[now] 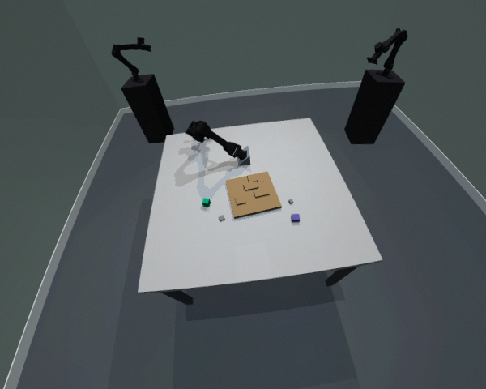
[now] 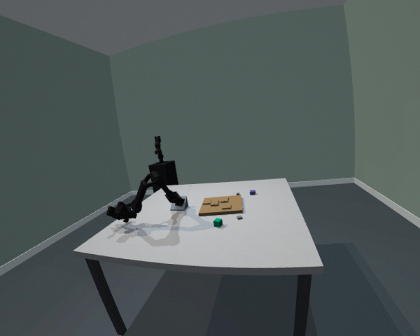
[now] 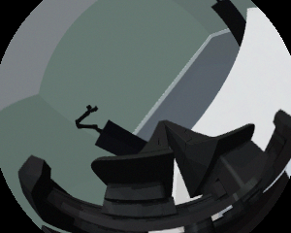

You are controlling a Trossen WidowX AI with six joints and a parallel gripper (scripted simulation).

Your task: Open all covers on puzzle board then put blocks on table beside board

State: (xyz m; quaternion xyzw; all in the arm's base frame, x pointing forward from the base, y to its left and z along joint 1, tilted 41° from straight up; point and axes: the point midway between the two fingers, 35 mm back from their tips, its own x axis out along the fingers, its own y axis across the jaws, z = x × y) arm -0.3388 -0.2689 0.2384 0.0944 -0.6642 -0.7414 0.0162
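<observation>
The tan puzzle board point(image 1: 257, 205) point(image 2: 217, 211) lies flat on the table. Its thin raised covers point(image 2: 226, 206) have the board's own colour and show as dark-edged steps; how far each is open, and the wells, I cannot make out. A green block point(image 1: 206, 202) point(image 2: 218, 222) and a small grey block point(image 1: 221, 218) point(image 2: 239, 217) rest on the table on one side of the board. A purple block point(image 1: 295, 217) point(image 2: 253, 192) and another small grey block point(image 1: 290, 201) point(image 2: 237, 193) rest on the opposite side. All are clear of it. My gripper point(image 3: 162, 124) is shut and empty, well away from board and blocks.
My arm's grey base mount point(image 1: 245, 160) point(image 2: 178, 208) stands beside the board, with the arm folded away from the board towards the table's edge. Two more black arms stand on dark pedestals point(image 1: 149, 109) point(image 1: 371, 109) off the table.
</observation>
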